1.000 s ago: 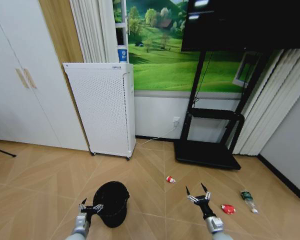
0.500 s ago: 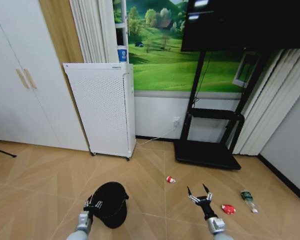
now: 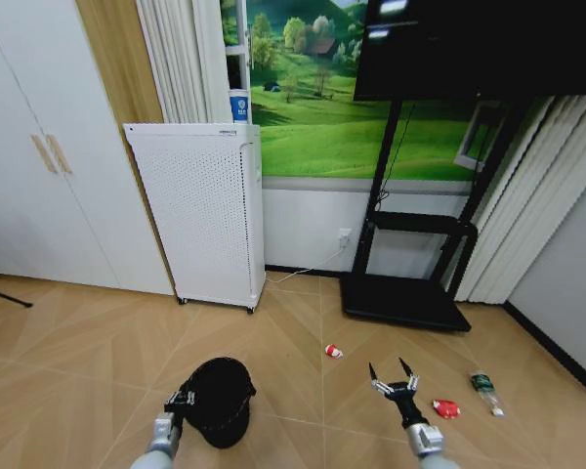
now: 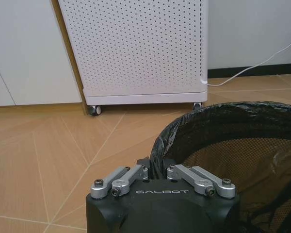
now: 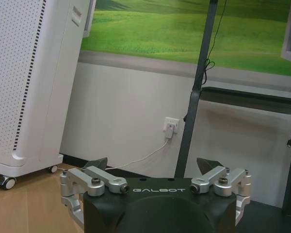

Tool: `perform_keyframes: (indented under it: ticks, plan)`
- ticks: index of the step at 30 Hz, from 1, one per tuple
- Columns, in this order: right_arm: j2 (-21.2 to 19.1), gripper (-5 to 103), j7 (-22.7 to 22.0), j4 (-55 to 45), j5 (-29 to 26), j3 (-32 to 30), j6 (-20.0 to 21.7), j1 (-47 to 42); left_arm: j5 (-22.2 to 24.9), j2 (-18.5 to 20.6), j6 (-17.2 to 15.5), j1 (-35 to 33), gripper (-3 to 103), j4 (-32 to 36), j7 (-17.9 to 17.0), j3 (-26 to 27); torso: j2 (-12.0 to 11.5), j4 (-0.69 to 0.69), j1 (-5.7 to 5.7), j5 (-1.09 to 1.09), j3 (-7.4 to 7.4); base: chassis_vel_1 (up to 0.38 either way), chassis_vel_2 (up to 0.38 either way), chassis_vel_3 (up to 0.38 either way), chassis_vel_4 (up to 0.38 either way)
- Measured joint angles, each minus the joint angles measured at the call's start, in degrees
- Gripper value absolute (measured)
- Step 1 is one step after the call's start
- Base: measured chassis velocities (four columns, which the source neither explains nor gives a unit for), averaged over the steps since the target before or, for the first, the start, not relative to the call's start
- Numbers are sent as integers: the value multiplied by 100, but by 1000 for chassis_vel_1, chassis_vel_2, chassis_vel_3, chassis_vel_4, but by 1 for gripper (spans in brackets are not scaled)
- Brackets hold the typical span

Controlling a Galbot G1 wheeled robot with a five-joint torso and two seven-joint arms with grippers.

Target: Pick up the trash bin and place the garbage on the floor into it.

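while left gripper clasps trash bin, right gripper gapes.

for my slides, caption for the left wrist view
Left gripper closed on the rim of the small round black-lined trash bin, white perforated appliance behind.

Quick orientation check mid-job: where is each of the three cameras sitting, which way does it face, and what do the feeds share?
Head view: up high, looking forward and down at the floor; left pincer at the trash bin, right pincer open.
Left wrist view: low behind the left pincer, facing the trash bin rim and white appliance.
Right wrist view: behind the right pincer, facing the wall and TV stand.
Shared: the appliance shows in all three.
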State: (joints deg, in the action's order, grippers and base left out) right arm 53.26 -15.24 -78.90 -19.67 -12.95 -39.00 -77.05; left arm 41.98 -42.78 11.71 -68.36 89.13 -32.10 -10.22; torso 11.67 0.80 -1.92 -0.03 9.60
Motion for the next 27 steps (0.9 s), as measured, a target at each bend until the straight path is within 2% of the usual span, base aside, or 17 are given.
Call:
perform_keyframes:
  ticks: [4,11,19,23,27]
  plan:
    - [-3,100,0,-49,-47,-57,-12,7,6,10,-21,-38,11,62,0,107,0,1,-1,-4,1,0,0,0,0]
    - [-35,100,-14,-232,-164,-342,-28,2,216,100,-49,-62,8,294,-65,676,0,1,-1,0,1,0,0,0,0]
    - [-27,100,-23,-434,-147,-588,4,-119,455,484,-110,44,7,745,-174,1044,0,1,-1,3,0,0,0,0,0]
    - [-34,100,-158,-560,-126,-646,152,-204,508,616,-143,-135,7,1058,-230,1312,0,1,-1,2,0,0,0,0,0]
    - [-67,100,-153,-584,-225,-734,180,-232,493,771,-144,-631,7,1397,-241,1707,1,1,-1,2,0,0,0,0,0]
